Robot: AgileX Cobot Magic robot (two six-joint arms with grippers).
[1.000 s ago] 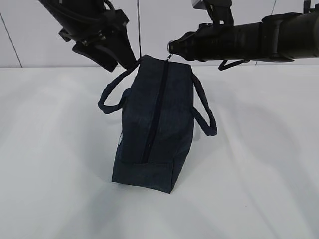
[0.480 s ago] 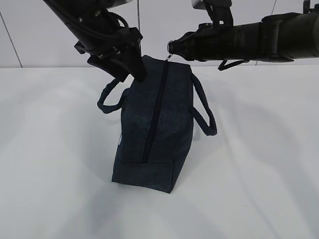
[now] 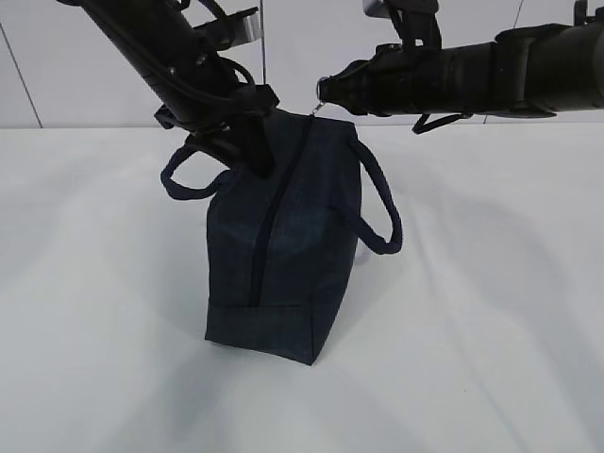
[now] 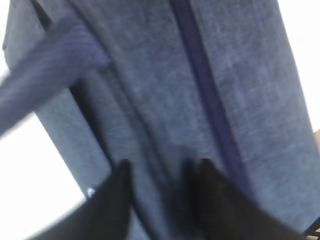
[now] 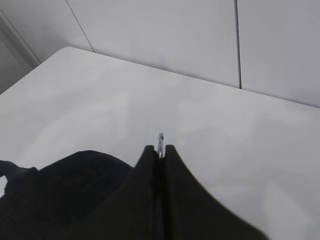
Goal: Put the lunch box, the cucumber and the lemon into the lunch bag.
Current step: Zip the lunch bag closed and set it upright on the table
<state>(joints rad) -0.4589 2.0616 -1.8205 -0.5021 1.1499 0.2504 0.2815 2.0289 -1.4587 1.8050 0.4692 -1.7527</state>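
Observation:
The dark navy lunch bag (image 3: 293, 245) stands on the white table, its black top zipper (image 3: 269, 222) closed along its length. My right gripper (image 3: 326, 92) is shut on the metal ring pull (image 3: 322, 102) at the bag's far end; the right wrist view shows the ring (image 5: 160, 139) poking out between the closed fingertips. My left gripper (image 3: 253, 156) presses on the bag's top, left of the zipper. In the left wrist view its blurred fingers (image 4: 122, 172) are apart with bag fabric (image 4: 150, 75) between them. The lunch box, cucumber and lemon are out of view.
The bag's two looped handles hang out to either side, one on the left (image 3: 179, 184) and one on the right (image 3: 382, 222). The white table (image 3: 491, 311) reaches back to a pale panelled wall (image 3: 302, 38).
My left arm has come down and to the right onto the bag's top. The bag has shifted a little left under it, and its left handle has moved up. The right gripper has not moved.

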